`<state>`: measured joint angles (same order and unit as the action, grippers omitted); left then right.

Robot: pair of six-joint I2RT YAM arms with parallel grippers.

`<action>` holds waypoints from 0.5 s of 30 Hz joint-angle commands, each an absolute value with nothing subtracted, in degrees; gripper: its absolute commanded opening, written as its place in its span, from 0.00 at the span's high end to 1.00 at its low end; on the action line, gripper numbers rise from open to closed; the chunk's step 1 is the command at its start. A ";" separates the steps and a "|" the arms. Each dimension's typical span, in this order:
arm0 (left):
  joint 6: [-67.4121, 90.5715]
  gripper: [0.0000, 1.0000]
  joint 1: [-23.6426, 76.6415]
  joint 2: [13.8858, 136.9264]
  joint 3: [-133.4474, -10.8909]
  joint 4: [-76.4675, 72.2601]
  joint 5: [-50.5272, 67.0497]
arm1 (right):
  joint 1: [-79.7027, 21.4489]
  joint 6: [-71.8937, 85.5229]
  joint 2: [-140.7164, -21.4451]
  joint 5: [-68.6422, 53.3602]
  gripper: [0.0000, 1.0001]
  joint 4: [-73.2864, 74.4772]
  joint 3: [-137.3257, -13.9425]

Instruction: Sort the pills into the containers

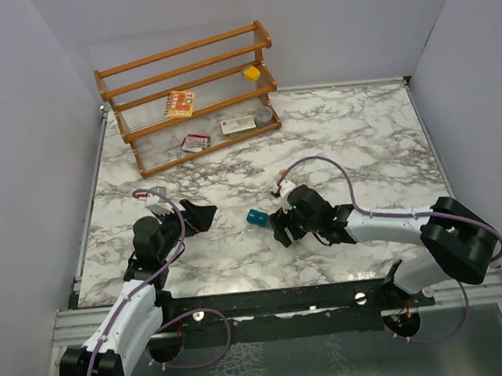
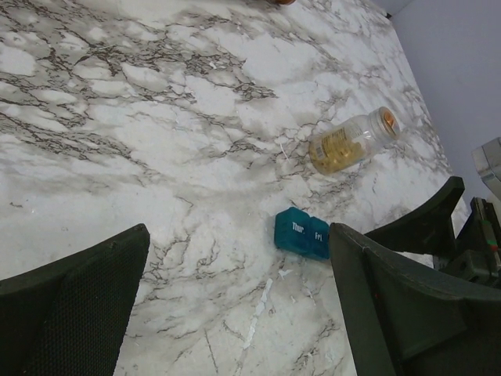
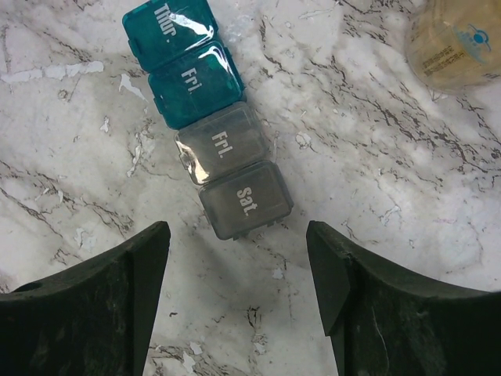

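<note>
Containers [image 3: 209, 117] lying flat, just beyond spread right fingers [image 3: 94, 305]

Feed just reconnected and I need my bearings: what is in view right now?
Pill box: 1 strip of four compartments, two teal, two grey, on the table between the grippers.
Bottle: 1, clear with yellowish contents, upright near the pill box.
Rack: 1, brown wood, back left of the table.
Packets: 3, printed, flat on the rack.
Block: 1, yellow, rack's upper right.
Round item: 1, grey, rack's lower right.
Table: 1, white marble, grey veins.
Left gripper: 1, black, open, left of the pill box.
Right gripper: 1, black, open, at the pill box's grey end.
</note>
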<state>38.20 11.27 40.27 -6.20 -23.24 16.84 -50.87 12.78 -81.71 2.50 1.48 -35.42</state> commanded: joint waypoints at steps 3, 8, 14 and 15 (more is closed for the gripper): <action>36.59 0.01 11.34 37.40 -6.32 -24.35 17.77 | -51.38 11.81 -83.87 4.78 0.29 -1.74 -38.14; 37.23 0.01 11.34 36.47 -5.80 -24.29 16.99 | -51.42 10.97 -85.60 5.81 0.29 -1.57 -39.29; 38.49 0.01 11.34 40.56 -6.81 -24.26 17.28 | -51.42 10.58 -85.81 7.47 0.29 -0.86 -39.85; 38.49 0.01 11.36 41.06 -6.99 -24.26 17.37 | -51.42 10.61 -85.59 7.55 0.29 -0.88 -39.80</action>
<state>37.87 11.27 38.94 -6.20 -23.38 17.08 -50.96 11.53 -85.52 4.84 0.19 -38.41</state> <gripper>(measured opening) 0.991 0.710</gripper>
